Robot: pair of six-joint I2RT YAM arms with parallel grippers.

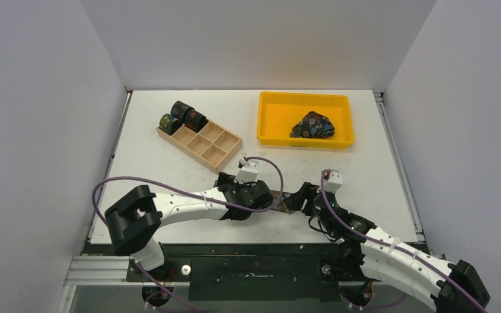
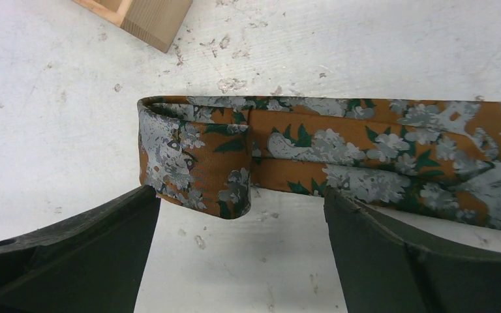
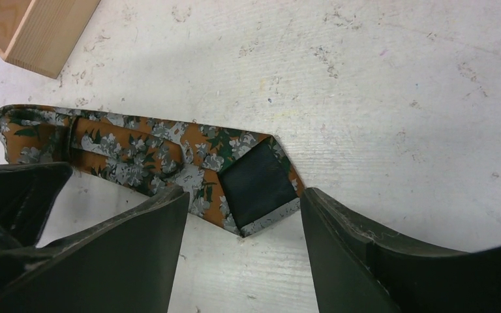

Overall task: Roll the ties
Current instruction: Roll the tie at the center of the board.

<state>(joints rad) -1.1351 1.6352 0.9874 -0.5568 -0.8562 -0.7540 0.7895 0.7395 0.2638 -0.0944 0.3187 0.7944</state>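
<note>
Two sets of jaws gape wide and empty near the orange floral tie.

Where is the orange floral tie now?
Top view: the orange floral tie lies on the table near its front edge, between the left gripper and right gripper, nearer than the wooden box.

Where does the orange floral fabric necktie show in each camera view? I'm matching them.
Top external: the orange floral fabric necktie lies lower centre, between the arms' ends.
Left wrist: the necktie crosses the middle, folded end left, running off the right edge.
Right wrist: the necktie slants across left of centre, dark-lined tip at centre.
Shared landmark: the pale wooden compartment box, up and left of the necktie everywhere.
</note>
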